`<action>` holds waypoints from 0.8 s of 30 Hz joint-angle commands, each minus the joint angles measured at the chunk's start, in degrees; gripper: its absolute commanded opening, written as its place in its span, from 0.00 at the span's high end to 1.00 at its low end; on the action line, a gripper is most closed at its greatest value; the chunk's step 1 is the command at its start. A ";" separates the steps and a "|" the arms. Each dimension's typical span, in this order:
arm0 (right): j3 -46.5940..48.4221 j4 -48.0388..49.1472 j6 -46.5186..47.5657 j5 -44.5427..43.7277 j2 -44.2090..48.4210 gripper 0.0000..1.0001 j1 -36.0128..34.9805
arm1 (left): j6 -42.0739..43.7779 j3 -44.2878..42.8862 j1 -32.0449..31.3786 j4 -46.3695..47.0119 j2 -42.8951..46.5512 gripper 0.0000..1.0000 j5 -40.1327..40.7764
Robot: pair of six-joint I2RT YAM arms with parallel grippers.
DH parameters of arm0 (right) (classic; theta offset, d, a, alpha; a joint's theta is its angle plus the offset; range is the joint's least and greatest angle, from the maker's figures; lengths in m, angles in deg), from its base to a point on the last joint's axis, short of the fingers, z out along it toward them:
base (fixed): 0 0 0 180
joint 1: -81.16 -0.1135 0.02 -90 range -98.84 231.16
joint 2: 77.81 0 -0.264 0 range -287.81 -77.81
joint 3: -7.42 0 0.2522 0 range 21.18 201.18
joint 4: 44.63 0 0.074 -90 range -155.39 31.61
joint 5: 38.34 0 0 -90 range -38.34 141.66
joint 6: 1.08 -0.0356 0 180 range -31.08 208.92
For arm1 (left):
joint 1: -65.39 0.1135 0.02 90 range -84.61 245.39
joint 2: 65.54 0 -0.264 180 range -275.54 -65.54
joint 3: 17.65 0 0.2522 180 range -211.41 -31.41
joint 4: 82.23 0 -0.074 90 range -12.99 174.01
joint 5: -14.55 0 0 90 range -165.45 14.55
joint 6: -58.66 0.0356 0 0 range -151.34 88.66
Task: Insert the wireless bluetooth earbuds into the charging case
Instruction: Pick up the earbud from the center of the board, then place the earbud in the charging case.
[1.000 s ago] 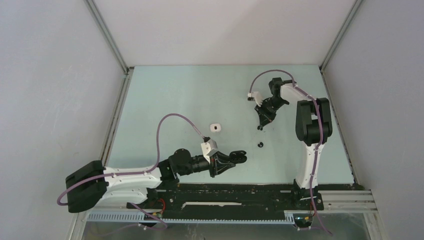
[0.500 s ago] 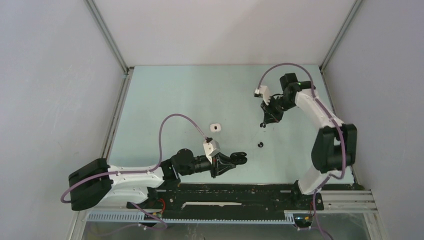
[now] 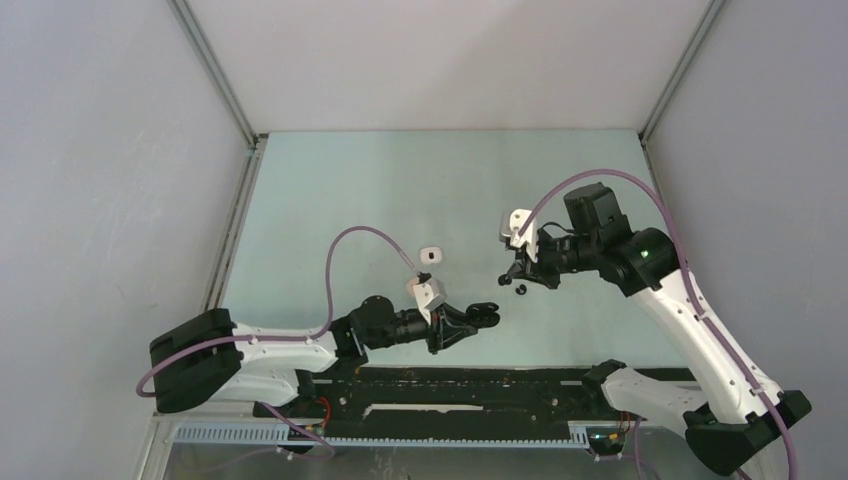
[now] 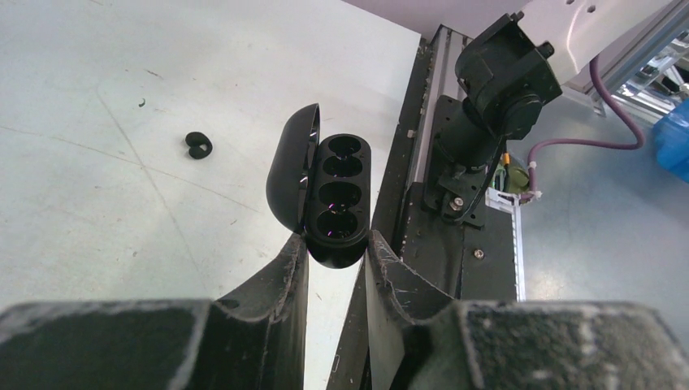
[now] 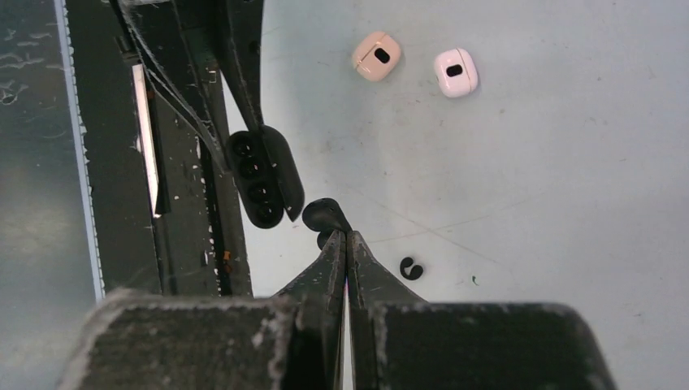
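**Case held open, one bud ready to go in**

So the left gripper clamps the open charging case by its base, wells turned toward the other arm, probably for easy access. The right gripper pinches a black earbud just beside it. The second earbud lies on the table.

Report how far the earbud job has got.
Done: the black charging case is open, lid back, clamped in the left gripper. In hand: the right gripper is shut on one black earbud, close beside the case. Left: all the case's wells show empty, so nothing is seated yet, and the second black earbud lies on the table.
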 commanded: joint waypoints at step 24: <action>-5.09 10.50 -7.33 -17.66 1.00 1.00 -13.94 | -7.97 -2.91 2.35 7.93 -0.91 1.00 7.34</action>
